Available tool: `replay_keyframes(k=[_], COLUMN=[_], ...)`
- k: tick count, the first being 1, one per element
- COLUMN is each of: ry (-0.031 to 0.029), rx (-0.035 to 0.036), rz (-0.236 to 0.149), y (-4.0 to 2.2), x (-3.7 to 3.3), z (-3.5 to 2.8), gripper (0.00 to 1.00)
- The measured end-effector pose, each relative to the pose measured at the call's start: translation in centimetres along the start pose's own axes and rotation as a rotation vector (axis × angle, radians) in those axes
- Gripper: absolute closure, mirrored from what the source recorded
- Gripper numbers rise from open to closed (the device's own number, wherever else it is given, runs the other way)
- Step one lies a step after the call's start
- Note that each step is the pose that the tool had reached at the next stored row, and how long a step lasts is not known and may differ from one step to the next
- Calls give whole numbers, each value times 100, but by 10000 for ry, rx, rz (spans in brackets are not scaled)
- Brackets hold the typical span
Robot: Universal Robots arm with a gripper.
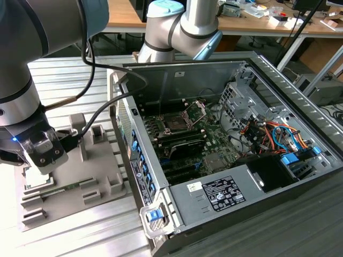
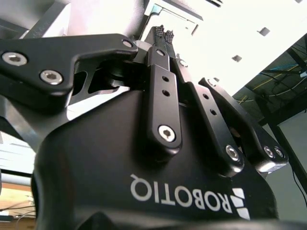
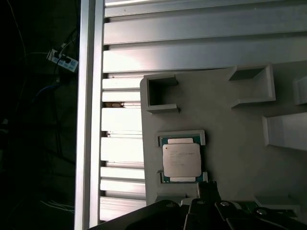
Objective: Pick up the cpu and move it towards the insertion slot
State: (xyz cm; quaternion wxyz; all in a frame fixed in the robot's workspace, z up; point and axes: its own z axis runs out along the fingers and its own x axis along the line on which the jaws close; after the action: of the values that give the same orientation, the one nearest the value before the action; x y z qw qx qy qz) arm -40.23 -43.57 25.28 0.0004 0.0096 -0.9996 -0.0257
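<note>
gripper (image 2: 163, 32): we're hovering over the fixture plate (image 3: 230, 124), jaws pinched together, empty;
cpu (image 3: 181, 160): lying in its pocket for alignment

The cpu (image 3: 181, 160) shows dull silvery metal; the fixture plate (image 3: 225, 120), matt grey plastic; the fingers (image 2: 163, 91), smooth black.

- The black gripper (image 2: 163, 32) has both linkage fingers converging, and the ribbed fingertips (image 2: 158, 31) are pressed together with no gap between them.
- Just beyond the tips lies a pale fixture plate (image 2: 249, 43), brightly lit.
- A raised, framed pocket (image 2: 178, 15) sits on it, close to the tips.
- Dark struts (image 2: 283, 108) cross beside the gripper body.
</note>
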Motion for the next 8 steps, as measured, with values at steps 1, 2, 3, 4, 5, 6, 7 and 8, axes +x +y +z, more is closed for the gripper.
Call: replay_keyframes(k=[1, 2, 3, 4, 5, 6, 7, 8], ry=[0, 1, 0, 1, 0, 0, 0, 1], rx=[0, 0, 0, 1, 0, 0, 0, 0], rz=[0, 0, 0, 0, 0, 0, 0, 0], y=[0, 0, 0, -1, 0, -1, -1, -1], x=[0, 0, 0, 0, 0, 0, 1, 1], z=[3, 5, 7, 9, 11, 14, 15, 17], gripper=[89, 89, 89, 89, 89, 89, 89, 89])
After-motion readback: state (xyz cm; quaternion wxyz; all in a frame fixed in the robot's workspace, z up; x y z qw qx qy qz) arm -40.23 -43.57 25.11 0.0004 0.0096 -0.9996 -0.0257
